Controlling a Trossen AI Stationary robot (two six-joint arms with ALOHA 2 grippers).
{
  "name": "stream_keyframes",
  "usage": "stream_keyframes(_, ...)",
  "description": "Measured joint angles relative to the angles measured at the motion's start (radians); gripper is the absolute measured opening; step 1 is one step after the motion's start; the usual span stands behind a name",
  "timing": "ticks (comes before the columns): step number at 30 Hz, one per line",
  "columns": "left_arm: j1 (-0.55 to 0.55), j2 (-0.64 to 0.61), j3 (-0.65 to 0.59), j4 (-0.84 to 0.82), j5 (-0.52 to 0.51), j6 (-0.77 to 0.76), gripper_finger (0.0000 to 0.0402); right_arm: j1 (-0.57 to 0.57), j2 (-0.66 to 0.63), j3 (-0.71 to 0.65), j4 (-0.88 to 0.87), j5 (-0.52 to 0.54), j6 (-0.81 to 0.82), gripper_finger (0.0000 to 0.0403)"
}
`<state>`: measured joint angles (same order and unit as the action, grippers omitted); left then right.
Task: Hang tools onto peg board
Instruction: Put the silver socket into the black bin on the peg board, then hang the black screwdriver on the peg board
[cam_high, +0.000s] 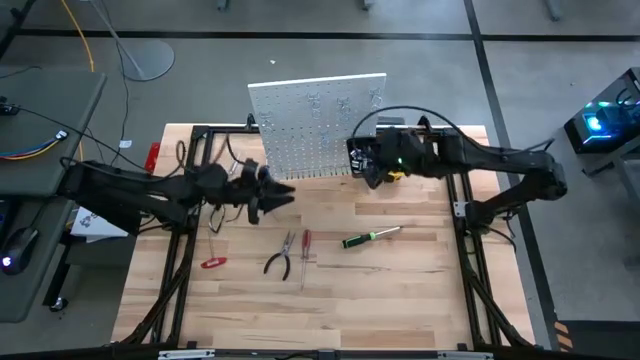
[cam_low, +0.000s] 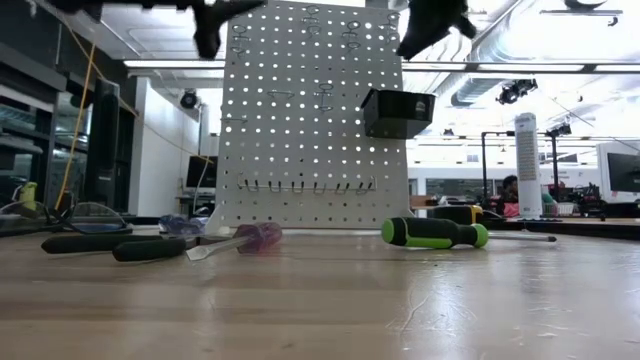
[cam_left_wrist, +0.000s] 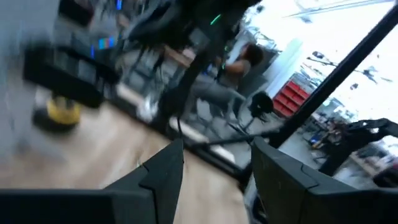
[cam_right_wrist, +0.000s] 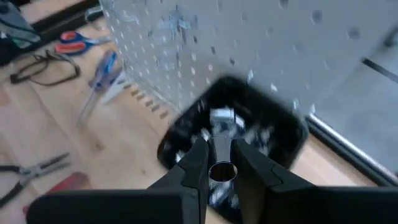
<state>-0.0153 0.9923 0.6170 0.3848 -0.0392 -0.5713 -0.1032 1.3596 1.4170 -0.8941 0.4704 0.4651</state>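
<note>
Right gripper (cam_right_wrist: 219, 163) jaws pinching a small metal piece above black bin (cam_right_wrist: 249, 134) on peg board (cam_high: 315, 125) at tabletop's far edge; left gripper (cam_high: 268, 199) spread, empty; pliers (cam_high: 281, 256), screwdrivers unhung mid-table.

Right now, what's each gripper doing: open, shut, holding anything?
Left gripper: open, holding nothing, hovering beside the peg board.
Right gripper: shut on a small metal cylinder, over the black bin.
</note>
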Motion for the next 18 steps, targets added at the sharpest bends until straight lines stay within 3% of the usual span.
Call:
stream_keyframes(5,0.029,-0.002,0.17,-0.182,-0.034,0.209,0.0172,-0.085,0.017,-0.001,0.034,-0.06,-0.038,0.0069)
stream_keyframes(11,0.047,0.008,0.345,-0.477,-0.126,0.41,0.0172,-0.112,0.016,0.005,0.085,-0.136,-0.048,0.0135)
stream_keyframes(15,0.066,0.008,0.388,-0.551,-0.171,0.418,0.0172,-0.112,0.013,0.011,0.102,-0.17,-0.078,0.0184)
stream_keyframes(18,0.082,0.008,0.391,-0.578,-0.18,0.313,0.0172,-0.111,0.009,0.011,0.062,-0.323,-0.113,0.0202)
